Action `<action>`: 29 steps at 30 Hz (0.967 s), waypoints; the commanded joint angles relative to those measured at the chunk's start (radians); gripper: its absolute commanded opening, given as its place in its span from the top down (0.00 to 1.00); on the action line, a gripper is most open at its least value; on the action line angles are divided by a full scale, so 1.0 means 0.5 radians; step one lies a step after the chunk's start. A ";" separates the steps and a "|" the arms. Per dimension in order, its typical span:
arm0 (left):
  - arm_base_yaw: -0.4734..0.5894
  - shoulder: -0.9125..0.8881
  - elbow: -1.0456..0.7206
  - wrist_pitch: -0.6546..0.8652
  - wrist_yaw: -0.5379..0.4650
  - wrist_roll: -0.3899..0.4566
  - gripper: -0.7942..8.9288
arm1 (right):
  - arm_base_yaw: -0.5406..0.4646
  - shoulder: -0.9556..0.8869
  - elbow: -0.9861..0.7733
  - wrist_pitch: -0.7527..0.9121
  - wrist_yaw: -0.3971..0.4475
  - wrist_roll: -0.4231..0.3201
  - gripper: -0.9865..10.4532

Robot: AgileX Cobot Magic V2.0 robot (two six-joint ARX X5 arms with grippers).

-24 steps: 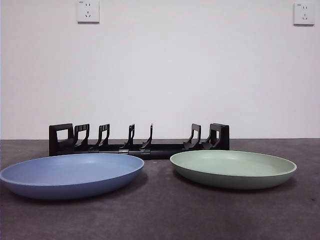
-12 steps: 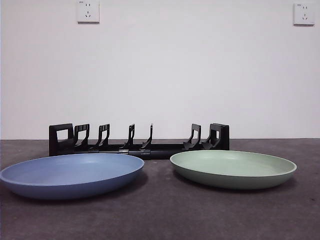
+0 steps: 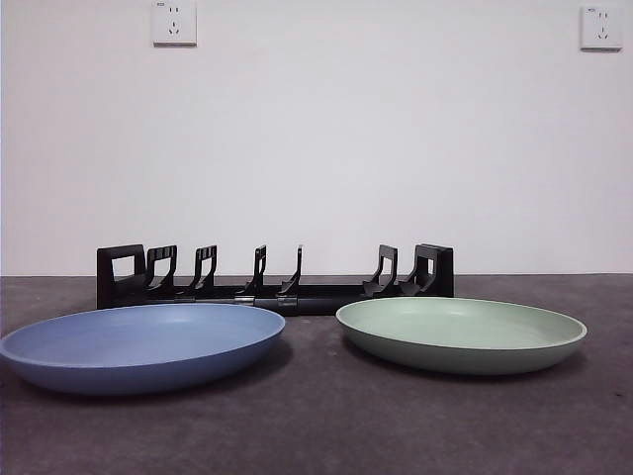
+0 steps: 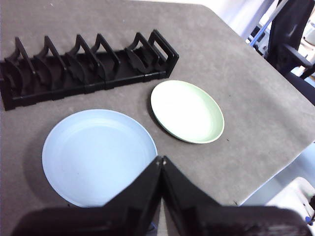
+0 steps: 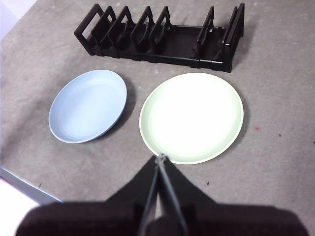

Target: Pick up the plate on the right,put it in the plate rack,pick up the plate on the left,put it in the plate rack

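Green plate (image 3: 461,333) right, blue plate (image 3: 141,343) left, flat before plate rack (image 3: 275,278) (empty). Left gripper (image 4: 160,160), right gripper (image 5: 160,157) clenched, aloft.

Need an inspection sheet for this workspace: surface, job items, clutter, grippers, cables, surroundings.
Surface: dark grey matte table, a few small specks.
Job's things: round blue plate and round pale green plate lie flat, apart, in front of the long black plastic plate rack; rack slots hold nothing.
Clutter: nothing seen.
Grippers: left gripper above the blue plate's edge, jaws shut, holding nothing; right gripper above the green plate's near rim, jaws shut, holding nothing.
Cables: nothing seen.
Surroundings: white wall, two wall sockets; dark office chair beyond the table.
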State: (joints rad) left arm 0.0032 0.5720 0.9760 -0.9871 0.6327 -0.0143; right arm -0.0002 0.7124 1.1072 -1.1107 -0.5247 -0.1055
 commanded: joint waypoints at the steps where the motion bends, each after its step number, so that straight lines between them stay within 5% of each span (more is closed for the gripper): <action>1: -0.020 0.022 0.001 0.003 0.008 0.037 0.92 | 0.002 -0.003 0.013 0.005 -0.008 -0.022 0.91; 4: -0.036 0.044 0.005 0.004 0.008 0.037 0.86 | 0.002 -0.003 0.013 0.006 -0.008 -0.022 0.91; 7: -0.051 0.060 0.011 0.005 0.008 0.039 0.60 | 0.002 -0.003 0.013 0.009 -0.015 -0.022 0.81; 10: -0.079 0.076 0.016 0.011 0.044 0.105 0.31 | 0.002 0.011 0.013 0.020 -0.042 -0.019 0.59; 14: -0.116 0.110 0.017 0.028 0.126 0.146 0.29 | 0.002 0.043 0.014 0.021 -0.045 0.001 0.41; 29: -0.231 0.338 0.017 0.093 0.167 0.303 0.30 | 0.002 0.465 0.013 0.184 -0.029 0.055 0.42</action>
State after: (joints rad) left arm -0.1081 0.7361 0.9825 -0.9516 0.7044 0.1154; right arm -0.0002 0.9260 1.1126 -1.0283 -0.5442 -0.0887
